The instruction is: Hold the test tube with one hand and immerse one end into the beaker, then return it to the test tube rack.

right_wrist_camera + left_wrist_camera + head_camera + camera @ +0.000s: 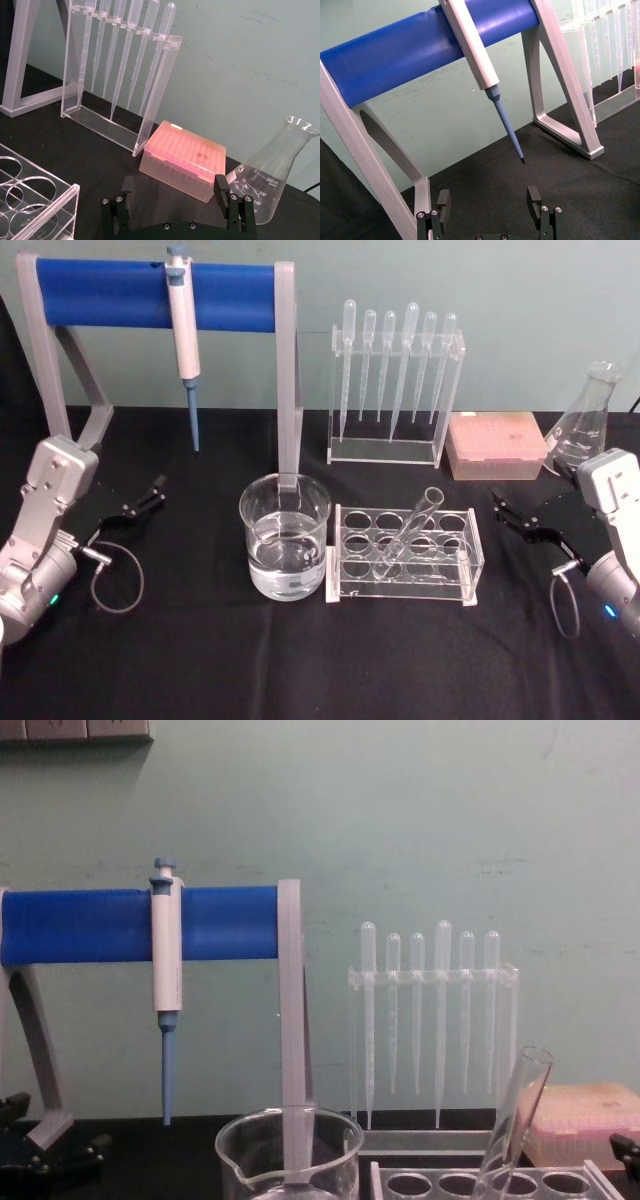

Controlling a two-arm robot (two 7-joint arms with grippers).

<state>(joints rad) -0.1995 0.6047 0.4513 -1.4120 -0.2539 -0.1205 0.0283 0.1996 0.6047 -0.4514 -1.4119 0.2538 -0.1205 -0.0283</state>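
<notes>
The test tube [412, 528] leans in a clear rack [404, 557] at the table's middle, its flared rim up and to the right; the chest view catches the test tube [515, 1120] rising from the rack. Left of the rack stands the wide glass beaker [284, 537], partly filled with clear liquid; the beaker's rim [288, 1140] sits low in the chest view. My left gripper [145, 498] rests open at the far left of the table, empty. Open and empty too, my right gripper [515, 516] sits at the far right, its fingers [221, 187] spread in the right wrist view.
A blue-barred stand [150, 292] carries a white-and-blue pipettor [185, 340] at the back left. Behind the tube rack is a clear holder of plastic pipettes [395, 380]. A pink tip box [496, 446] and a conical flask [590, 420] stand at the back right.
</notes>
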